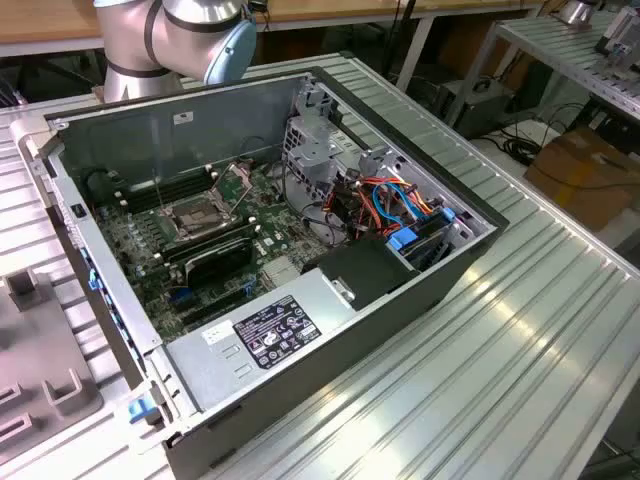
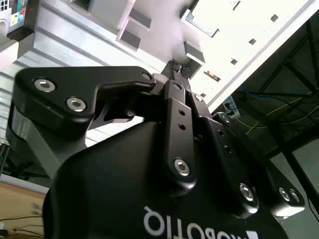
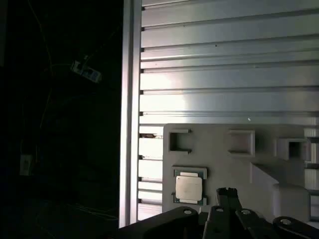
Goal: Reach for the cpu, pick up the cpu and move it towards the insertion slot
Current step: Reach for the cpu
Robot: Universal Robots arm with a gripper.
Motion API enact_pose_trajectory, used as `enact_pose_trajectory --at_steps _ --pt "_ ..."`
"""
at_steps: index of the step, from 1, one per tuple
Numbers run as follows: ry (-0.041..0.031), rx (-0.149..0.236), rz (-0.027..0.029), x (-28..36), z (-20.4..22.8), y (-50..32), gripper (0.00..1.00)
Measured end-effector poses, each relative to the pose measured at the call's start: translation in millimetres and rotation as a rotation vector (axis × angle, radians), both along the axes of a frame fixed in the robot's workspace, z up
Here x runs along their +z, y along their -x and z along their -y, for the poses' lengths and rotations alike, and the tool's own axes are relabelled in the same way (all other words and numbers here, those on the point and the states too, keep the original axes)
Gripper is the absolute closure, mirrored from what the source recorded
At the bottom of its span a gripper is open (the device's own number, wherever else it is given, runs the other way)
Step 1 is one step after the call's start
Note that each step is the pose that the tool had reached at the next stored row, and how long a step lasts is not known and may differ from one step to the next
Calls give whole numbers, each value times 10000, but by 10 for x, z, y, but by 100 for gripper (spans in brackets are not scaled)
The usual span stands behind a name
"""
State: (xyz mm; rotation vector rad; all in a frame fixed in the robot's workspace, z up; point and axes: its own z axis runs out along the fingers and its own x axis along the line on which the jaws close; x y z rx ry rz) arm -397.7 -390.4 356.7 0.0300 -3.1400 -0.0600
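Exterior view's left: grey fixture plate on the ribbed aluminium table, just outside the open computer case.

- In the first wrist view the cpu lies flat in a shallow nest on that plate, untouched.
- Gripper hangs just beside the chip, not over it.
- In the second wrist view the fingertips press together with nothing between them.

Centre: insertion slot on the motherboard, far-left inside the case. Its hinged frame looks raised (hard to be sure). Black card sits just near of it.

Right: blue and orange cables, well apart from the slot.

Risks, as I judge them:
- Closed jaws lowered as they are would strike the chip's face or the nest rim.
- The thin edges give little to pinch, so the chip could slip or tilt.
- The case wall stands between plate and slot.
- The raised frame and wire levers could snag a low carry.
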Motion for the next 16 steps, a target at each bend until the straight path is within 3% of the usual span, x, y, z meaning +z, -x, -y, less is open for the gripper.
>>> enact_pose_trajectory --at_steps 7,16 --pt "1 -1 0 0 0 12 89" --pt "1 0 -1 0 0 98 89"
